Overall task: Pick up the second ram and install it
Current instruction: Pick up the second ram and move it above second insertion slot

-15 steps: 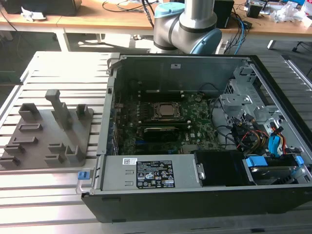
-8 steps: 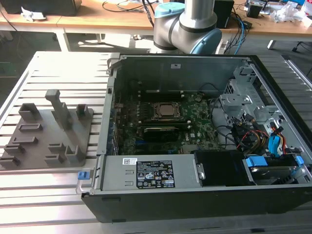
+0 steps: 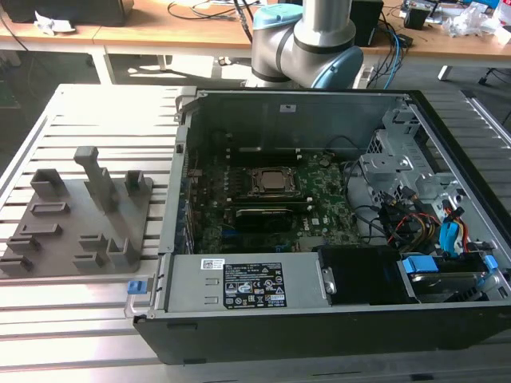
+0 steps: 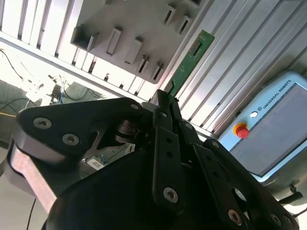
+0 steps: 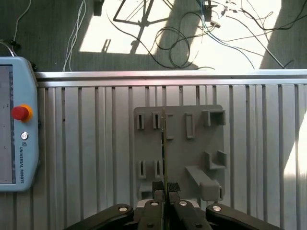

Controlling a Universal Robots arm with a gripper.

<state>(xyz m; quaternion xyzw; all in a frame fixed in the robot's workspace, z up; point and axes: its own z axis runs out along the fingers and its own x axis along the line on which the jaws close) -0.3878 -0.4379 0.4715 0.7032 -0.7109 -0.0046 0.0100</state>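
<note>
Over tray (image 5: 192, 158), end effector (image 5: 165, 189) pinches ram (image 5: 165, 153) (edge-on).

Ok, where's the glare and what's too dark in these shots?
Second wrist view: washed-out white patch beside the gripper, itself a dark mass, though the second ram it grips reads green. First wrist view: hard sun patches on the floor and slatted table. Exterior view: the computer case interior is dim.

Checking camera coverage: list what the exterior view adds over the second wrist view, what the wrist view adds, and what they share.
Exterior view's own: the open computer case with its motherboard, and the arm's base. Second wrist view's own: the fingers shut on the second ram, and the teach pendant. Shared: the grey holder tray and the slatted table.
</note>
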